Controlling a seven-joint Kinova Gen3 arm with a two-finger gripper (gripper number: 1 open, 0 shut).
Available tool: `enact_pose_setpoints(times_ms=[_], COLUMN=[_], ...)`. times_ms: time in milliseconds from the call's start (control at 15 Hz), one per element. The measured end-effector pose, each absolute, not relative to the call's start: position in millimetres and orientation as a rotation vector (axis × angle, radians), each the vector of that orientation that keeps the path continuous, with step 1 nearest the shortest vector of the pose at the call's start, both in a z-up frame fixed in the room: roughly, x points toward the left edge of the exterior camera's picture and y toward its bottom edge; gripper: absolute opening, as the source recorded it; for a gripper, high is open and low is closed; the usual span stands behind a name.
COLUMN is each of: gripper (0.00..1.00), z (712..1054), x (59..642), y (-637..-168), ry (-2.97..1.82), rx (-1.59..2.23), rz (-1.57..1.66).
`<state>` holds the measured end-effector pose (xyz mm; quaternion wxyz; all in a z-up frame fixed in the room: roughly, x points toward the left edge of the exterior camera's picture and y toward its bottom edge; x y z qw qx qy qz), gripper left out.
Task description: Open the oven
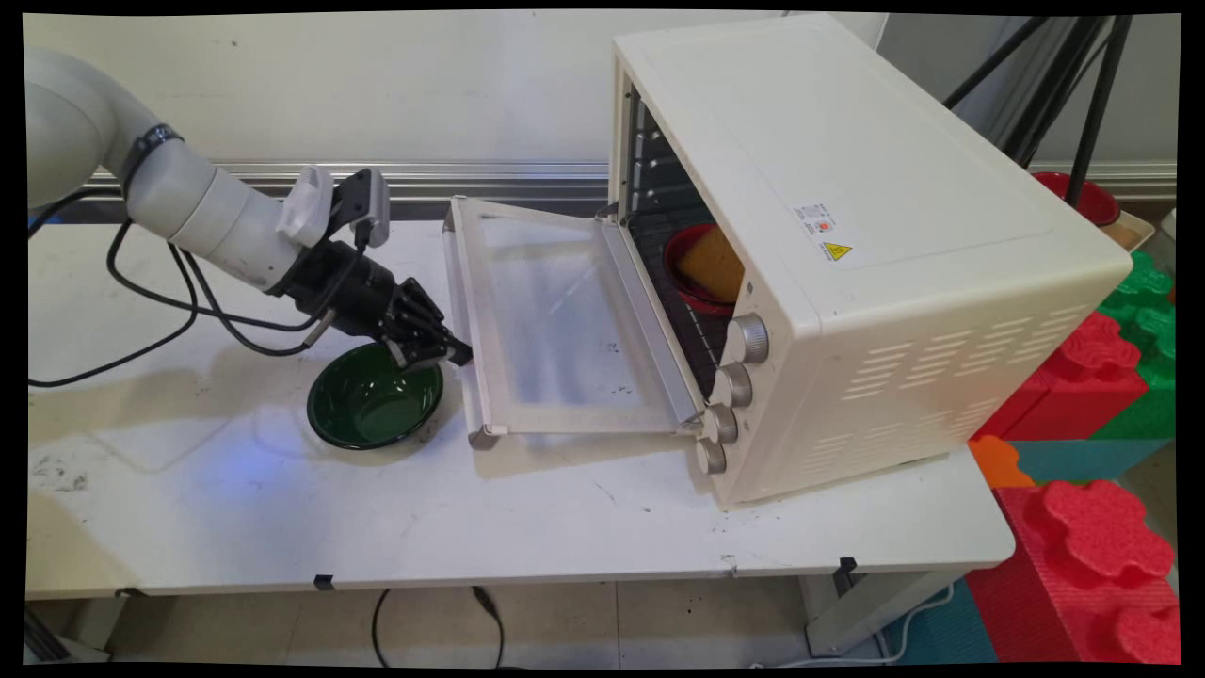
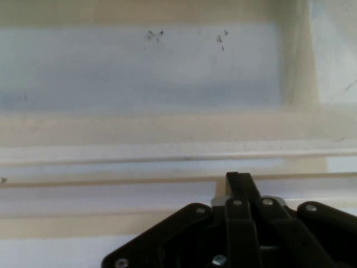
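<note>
One gripper (image 1: 450,355) low over the far rim of a green bowl (image 1: 374,397), just left of the open oven door (image 1: 555,325).
Fingers (image 2: 241,187) look pressed together, nothing seen between them; in the hand view only one narrow black tip rises above the linkage, in front of the door's pale frame and glass. Main view can't settle whether the tip touches the door handle or the bowl rim: the hand covers the bowl's far edge. Bowl sits on the white table (image 1: 527,527), near the door's front corner. Cream toaster oven (image 1: 847,245) has its door folded down flat; inside on the rack, a red dish (image 1: 685,273) holding something yellow-brown (image 1: 713,264), both partly cut off by the oven's front frame, so can't identify it.
</note>
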<state>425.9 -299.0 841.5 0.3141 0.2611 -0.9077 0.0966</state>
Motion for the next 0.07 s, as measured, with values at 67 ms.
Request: enact_pose_setpoints(times_ms=[67], gripper=[0.00], z=[839.5], x=[427.2], y=[-297.4], ry=[-2.391], rx=[0.691], rz=[0.259])
